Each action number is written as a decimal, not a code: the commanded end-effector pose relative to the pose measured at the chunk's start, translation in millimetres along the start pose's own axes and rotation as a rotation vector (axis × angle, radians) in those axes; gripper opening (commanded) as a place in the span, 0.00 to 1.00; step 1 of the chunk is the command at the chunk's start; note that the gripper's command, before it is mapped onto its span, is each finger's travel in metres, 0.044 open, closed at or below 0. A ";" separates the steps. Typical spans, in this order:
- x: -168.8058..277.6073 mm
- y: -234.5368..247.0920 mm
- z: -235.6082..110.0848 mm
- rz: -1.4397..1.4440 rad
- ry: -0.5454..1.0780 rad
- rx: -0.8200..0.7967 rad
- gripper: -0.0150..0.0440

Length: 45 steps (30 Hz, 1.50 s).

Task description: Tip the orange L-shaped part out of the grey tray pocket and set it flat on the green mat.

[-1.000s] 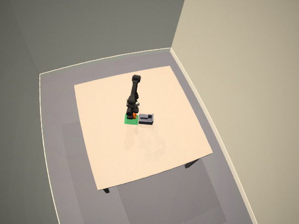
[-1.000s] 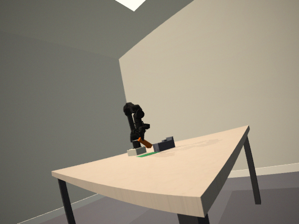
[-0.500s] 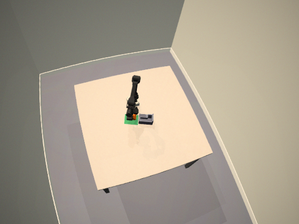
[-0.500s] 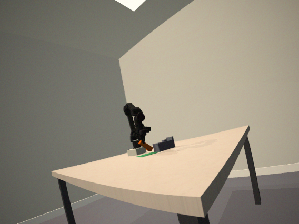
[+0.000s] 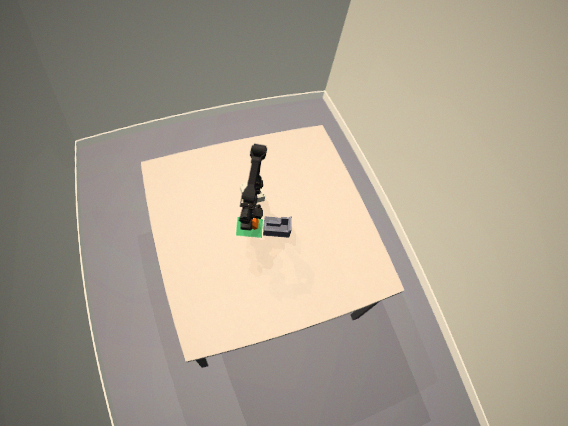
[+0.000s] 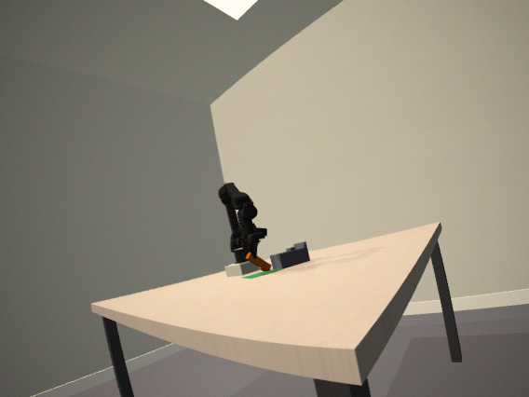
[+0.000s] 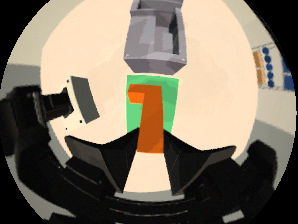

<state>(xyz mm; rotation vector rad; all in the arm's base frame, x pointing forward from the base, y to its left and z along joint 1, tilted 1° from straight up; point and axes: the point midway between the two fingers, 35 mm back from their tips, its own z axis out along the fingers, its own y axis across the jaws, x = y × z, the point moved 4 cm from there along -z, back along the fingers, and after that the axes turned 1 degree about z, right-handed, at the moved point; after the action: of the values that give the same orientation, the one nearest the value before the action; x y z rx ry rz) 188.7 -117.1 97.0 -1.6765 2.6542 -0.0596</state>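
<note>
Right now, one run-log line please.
tool: shut on orange part | part: tilted above green mat | tray pocket: vacated

Orange part (image 7: 150, 120), green mat (image 7: 170, 106), grey tray (image 7: 154, 32) — black arm (image 5: 254, 172), beige table (image 5: 210, 280).

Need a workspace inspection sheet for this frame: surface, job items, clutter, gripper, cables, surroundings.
Surface: beige table on dark legs.
Job's things: orange L-shaped part out of the pocket, tilted, foot end low over the green mat; cannot tell if it touches. Grey tray beside the mat, pocket vacant.
Clutter: small light block by the arm's base.
Gripper: gripper shut on the part's straight end.
Cables: nothing seen.
Surroundings: grey and beige walls, grey floor, white skirting.
</note>
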 end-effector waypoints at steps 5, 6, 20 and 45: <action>-0.1 0.5 1.2 -0.006 -0.001 -0.001 0.25; -0.1 0.5 1.2 -0.006 -0.001 -0.001 0.25; 0.3 -2.6 -19.4 -0.001 0.000 -0.001 0.83; 0.4 -2.1 -84.4 -0.005 0.001 0.014 0.93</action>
<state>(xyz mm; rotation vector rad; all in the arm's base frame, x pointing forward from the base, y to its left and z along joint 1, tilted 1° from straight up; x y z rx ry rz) 188.4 -115.6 181.6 -1.6803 2.6449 -0.0761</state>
